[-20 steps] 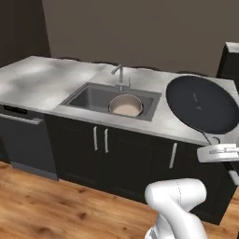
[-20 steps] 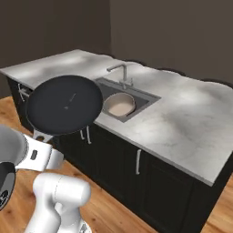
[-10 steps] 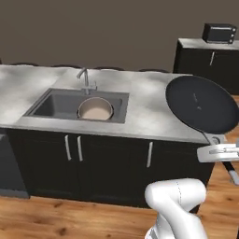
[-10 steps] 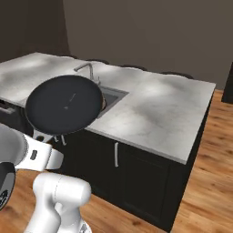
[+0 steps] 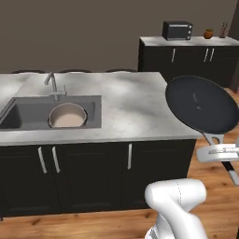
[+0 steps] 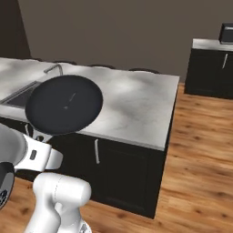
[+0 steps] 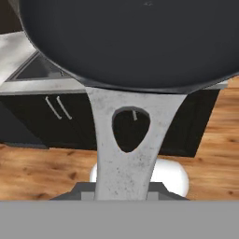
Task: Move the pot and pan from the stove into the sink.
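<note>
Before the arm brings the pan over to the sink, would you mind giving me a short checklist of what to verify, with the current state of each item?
1. Gripper shut on the pan's handle: ok.
2. Pan lifted off the counter: ok, held in the air, roughly level.
3. Pot in the sink: ok.
4. Room beside the pot for the pan: cannot tell; the pot takes much of the basin's right half.
5. Faucet out of the pan's path: cannot tell.
</note>
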